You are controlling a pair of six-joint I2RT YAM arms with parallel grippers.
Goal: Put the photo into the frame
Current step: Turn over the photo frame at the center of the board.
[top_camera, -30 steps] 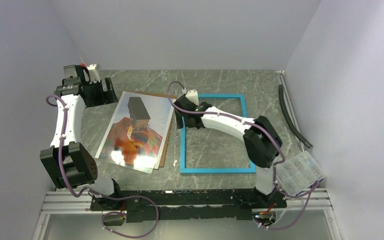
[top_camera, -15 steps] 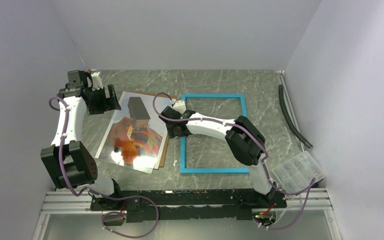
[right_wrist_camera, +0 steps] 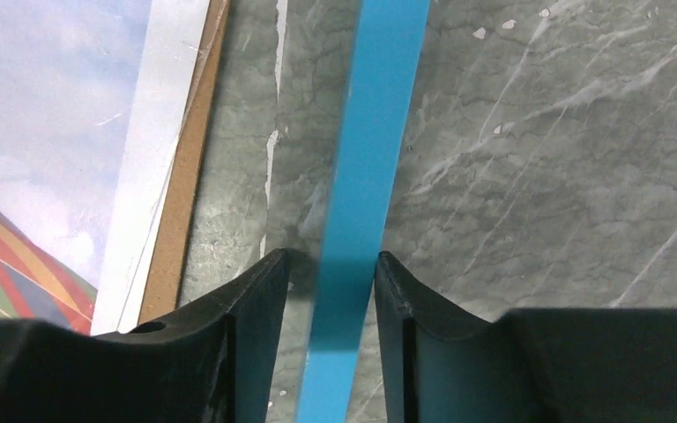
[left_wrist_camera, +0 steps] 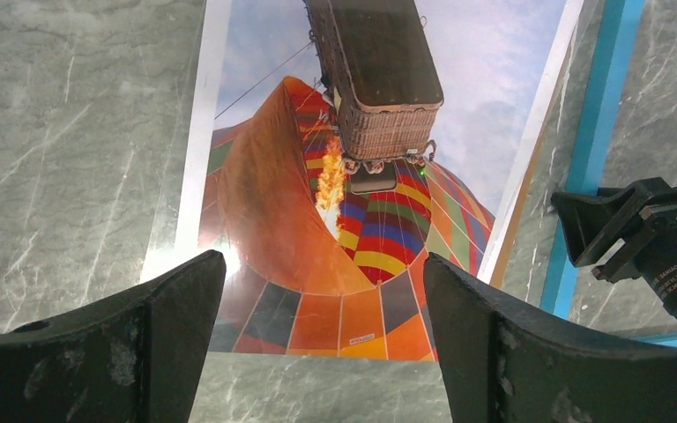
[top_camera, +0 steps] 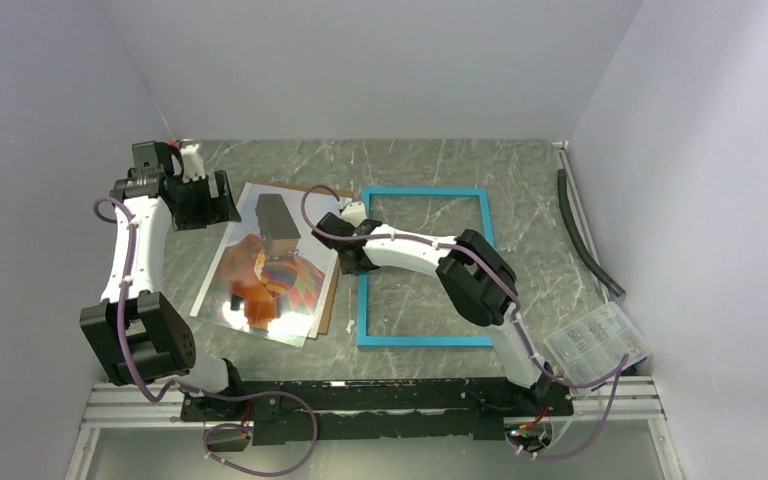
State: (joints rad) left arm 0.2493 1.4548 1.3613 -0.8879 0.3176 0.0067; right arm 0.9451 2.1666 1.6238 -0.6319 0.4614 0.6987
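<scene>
Turquoise frame (top_camera: 425,341), one; balloon photo (top_camera: 270,265), one; brown backing board (right_wrist_camera: 181,203), one.

You're looking into a robot lab test cell: plain pale-grey walls (top_camera: 360,60) box in the grey-green marbled tabletop (top_camera: 410,160) on three sides. A silver aluminium rail (top_camera: 130,408) lines its near edge, carrying two white-and-black robot arms (top_camera: 135,245), with purple cables (top_camera: 260,470) looping below.

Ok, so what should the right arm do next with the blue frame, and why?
Probably close the right gripper firmly on the frame. Its fingers straddle the rail nearest the photo, close on both sides, but a firm pinch isn't clear yet. The left gripper hangs open above the photo, not touching it.
</scene>
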